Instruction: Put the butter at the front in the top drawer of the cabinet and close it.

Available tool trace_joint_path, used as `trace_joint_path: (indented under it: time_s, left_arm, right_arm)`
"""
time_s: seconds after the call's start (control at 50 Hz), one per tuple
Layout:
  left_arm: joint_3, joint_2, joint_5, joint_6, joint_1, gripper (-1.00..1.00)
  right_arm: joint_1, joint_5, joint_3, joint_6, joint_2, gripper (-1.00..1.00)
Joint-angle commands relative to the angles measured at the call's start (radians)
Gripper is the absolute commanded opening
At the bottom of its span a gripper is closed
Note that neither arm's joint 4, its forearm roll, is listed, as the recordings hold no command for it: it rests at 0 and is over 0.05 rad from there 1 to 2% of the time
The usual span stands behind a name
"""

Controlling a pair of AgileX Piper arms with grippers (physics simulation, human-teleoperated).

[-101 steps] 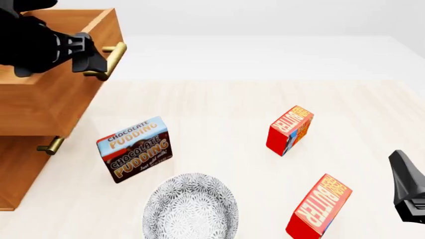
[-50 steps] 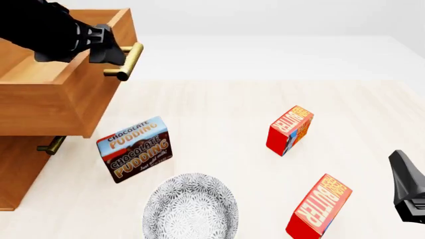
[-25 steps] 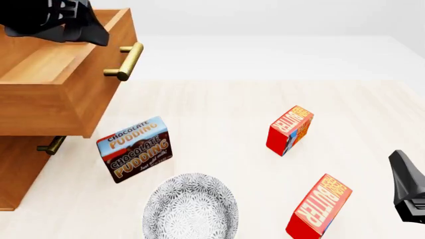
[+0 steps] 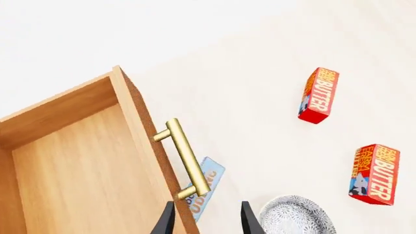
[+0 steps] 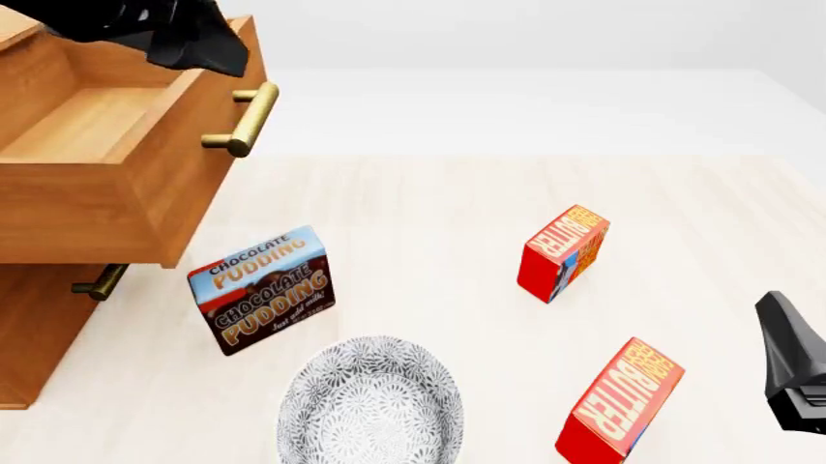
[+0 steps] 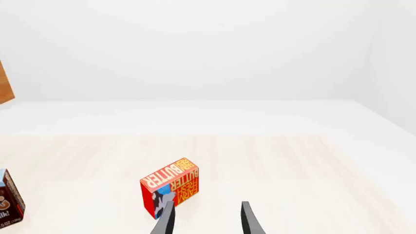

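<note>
Shifted rightward over the last half second, with the left gripper [image 5: 211,50] now above the front corner of the top drawer [image 5: 91,126]. Clamped on the brass handle [image 5: 242,118] a second ago, now well off it. Fingers [image 4: 164,222] spread with nothing between them, aimed down past the handle and the drawer's front board in the left wrist view. Drawer pulled out of the cabinet [image 5: 33,329], unchanged from half a second ago, bare wooden floor showing inside. Lower drawer's handle [image 5: 99,282] peeking out beneath it. Just below the drawer front, standing on the table [image 5: 427,193]: chocolate pudding box [image 5: 262,288]. Near that, toward the camera: patterned grey bowl [image 5: 370,406].

Right gripper [image 5: 790,372] parked at the right edge of the front view, same place as in every earlier frame. Fingers [image 6: 249,222] apart, holding nothing. Ahead of them in the right wrist view: the butter [image 6: 169,187], upright on the table, blue patch on its near side. Same butter [image 5: 563,253] right of centre in the front view, well apart from the drawer and from both grippers. Second butter carton [image 5: 620,401] closer to the camera, between bowl and right gripper.
</note>
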Motion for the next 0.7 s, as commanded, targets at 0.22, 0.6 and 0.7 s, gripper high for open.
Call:
trace_joint_path:
  time_s: [0.22,0.6,0.7]
  left_arm:
    - [-0.037,0.095,-0.046,0.012,-0.160,1.00]
    - [-0.110,0.207,-0.091,-0.001,-0.239,1.00]
    - [-0.140,0.261,-0.107,-0.019,-0.275,1.00]
  right_arm:
    - [0.000,-0.001,0.001,-0.001,0.000,1.00]
    - [0.000,-0.002,0.001,-0.001,0.000,1.00]
    - [0.000,-0.001,0.001,-0.001,0.000,1.00]
